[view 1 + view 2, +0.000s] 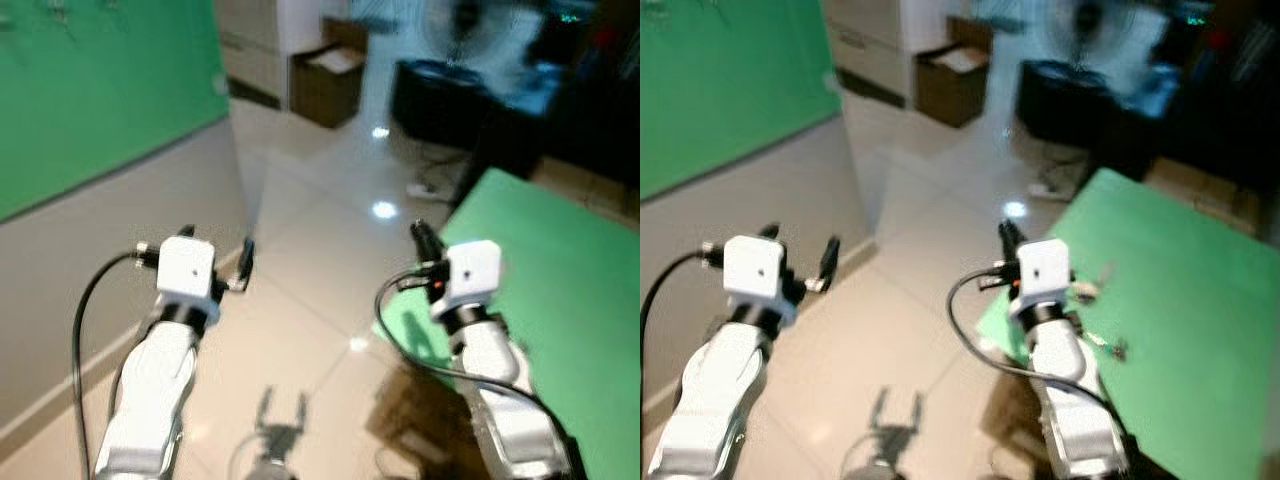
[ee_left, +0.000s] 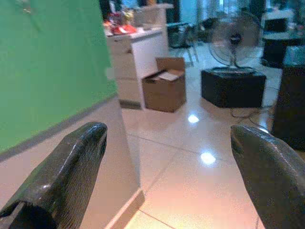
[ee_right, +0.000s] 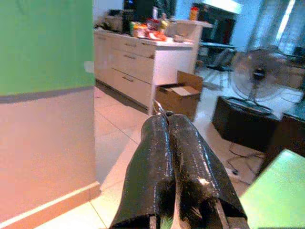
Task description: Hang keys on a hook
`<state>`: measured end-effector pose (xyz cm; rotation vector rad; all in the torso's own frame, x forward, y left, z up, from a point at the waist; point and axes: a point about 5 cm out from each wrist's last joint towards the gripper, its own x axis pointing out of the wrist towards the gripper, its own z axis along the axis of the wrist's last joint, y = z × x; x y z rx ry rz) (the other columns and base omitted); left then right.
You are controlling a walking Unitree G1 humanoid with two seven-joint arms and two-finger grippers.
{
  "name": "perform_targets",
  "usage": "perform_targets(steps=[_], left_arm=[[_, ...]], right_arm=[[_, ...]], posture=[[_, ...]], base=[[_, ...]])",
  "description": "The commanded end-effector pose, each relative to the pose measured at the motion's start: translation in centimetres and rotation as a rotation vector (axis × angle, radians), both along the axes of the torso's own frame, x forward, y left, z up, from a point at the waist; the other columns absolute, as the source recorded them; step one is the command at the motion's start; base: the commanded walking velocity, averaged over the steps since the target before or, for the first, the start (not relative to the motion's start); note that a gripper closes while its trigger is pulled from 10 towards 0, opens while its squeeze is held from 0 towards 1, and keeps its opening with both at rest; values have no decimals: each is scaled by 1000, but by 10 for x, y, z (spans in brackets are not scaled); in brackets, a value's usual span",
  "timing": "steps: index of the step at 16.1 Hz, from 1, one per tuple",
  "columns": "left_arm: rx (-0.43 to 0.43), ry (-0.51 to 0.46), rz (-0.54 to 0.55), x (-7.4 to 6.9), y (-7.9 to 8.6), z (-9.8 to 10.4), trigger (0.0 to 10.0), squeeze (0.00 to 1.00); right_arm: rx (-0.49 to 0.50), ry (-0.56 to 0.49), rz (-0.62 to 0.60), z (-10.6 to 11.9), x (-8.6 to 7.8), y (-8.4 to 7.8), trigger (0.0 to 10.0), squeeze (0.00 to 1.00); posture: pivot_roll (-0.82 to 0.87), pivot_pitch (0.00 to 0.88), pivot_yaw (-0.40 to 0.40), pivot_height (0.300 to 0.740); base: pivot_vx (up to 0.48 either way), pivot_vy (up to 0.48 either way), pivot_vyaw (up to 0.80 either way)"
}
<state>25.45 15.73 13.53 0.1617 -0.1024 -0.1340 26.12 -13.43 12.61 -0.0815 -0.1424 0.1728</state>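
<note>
The wall (image 2: 52,71) is plain green above and pale grey-beige below. The surface (image 1: 1200,330) is flat green. The floor (image 1: 300,250) is glossy cream tile with white light spots. The box (image 2: 165,89) is brown cardboard, the cabinet (image 3: 128,71) white. Both arms are silver-white; the left hand (image 2: 167,176) and right hand (image 3: 176,162) have shiny black fingers.

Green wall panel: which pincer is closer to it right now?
Left. The left pincer is raised beside the green wall panel on the robot's left. The right pincer is raised across the tiled floor, at the edge of the green table.
</note>
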Motion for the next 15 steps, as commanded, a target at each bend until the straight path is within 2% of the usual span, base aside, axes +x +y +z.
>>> perform_targets(steps=[1,7,9,11,15], left_arm=[[13,10,-41,0,-5,-4,10000,0],[15,-17,-72,6,-10,0,10000,0],[17,-18,-78,8,-11,1,10000,0],[26,-24,-93,11,-14,2,10000,0],[-9,-24,-82,12,-13,4,10000,0]], right_arm=[[10,2,-22,1,-1,-5,10000,0],[-7,2,-43,2,1,-10,10000,0],[-53,7,-83,1,5,-14,10000,0],[-76,7,-140,0,15,-16,10000,0],[-44,6,-134,4,15,-16,10000,0]], posture=[[-83,69,18,740],[-93,63,20,740],[-93,64,21,740],[-89,58,18,740],[-90,45,11,740]], base=[[0,0,800],[0,0,800],[247,0,800],[293,0,0],[325,0,0]])
